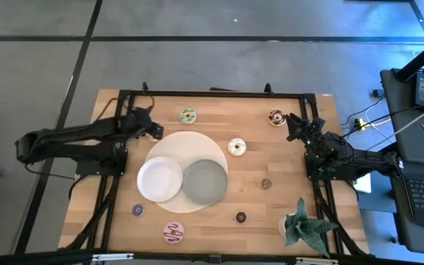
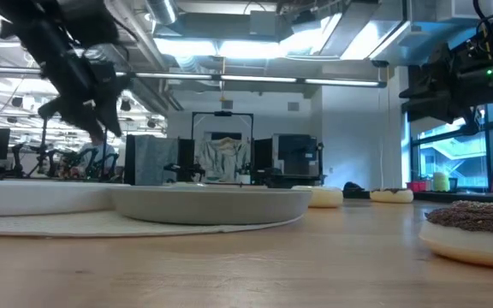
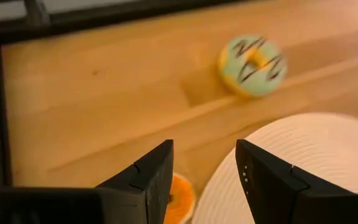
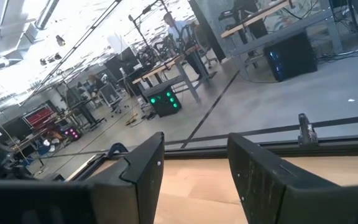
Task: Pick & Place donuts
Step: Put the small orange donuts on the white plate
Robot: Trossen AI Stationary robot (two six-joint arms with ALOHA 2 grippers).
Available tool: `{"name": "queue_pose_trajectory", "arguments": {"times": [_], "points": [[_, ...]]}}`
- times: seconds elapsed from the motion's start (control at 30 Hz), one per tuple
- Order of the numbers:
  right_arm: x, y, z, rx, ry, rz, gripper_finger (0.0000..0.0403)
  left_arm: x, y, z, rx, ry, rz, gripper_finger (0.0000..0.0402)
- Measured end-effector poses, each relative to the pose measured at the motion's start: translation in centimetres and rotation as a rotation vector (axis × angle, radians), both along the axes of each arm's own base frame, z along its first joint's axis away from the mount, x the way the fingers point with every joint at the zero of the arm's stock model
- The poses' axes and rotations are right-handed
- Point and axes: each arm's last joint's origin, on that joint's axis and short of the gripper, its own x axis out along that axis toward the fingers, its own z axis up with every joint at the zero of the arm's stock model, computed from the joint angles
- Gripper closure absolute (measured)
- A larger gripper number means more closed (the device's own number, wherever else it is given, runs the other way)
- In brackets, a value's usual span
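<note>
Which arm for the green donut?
Left. Its open end effector sits close to the green donut, which shows ahead in its wrist view; the right end effector is across the table.

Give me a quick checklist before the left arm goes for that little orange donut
1. Left hand open: ok, fingers apart and empty.
2. Orange donut in reach: ok, just below the hand, partly hidden behind one finger.
3. Hand centred on it: not ok, the donut sits toward one finger, not in the gap.
4. Nearby things: cannot tell whether the donut touches the big plate's edge; the green donut lies well apart.
5. Landing spot: ok, white plate and grey plate hold nothing.
6. Right hand out of the way: ok, open at the far corner by the brown donut.
</note>
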Motion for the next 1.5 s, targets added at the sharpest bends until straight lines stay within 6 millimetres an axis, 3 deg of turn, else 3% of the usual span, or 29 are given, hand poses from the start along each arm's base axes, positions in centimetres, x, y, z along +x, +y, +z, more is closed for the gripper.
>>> {"name": "queue_pose_trajectory", "arguments": {"times": [0.53, 0.9, 1.27, 1.5], "points": [[0.0, 0.0, 0.0, 0.001, 0.002, -0.021, 0.0225, 1.1, 2.7, -4.6, -0.302, 0.173, 0.137, 0.0233], [0.0, 0.0, 0.0, 0.003, 0.000, -0.021, 0.0225, 1.5, 3.3, -6.4, -0.366, 0.262, 0.159, 0.0238], [-0.1, 0.0, 0.0, 0.004, 0.000, -0.028, 0.0225, 1.5, 3.2, -6.6, -0.398, 0.274, 0.113, 0.0331], [-0.1, -0.1, 0.0, 0.004, 0.000, -0.029, 0.0225, 1.1, 2.9, -5.7, -0.365, 0.249, 0.074, 0.0376]]}}
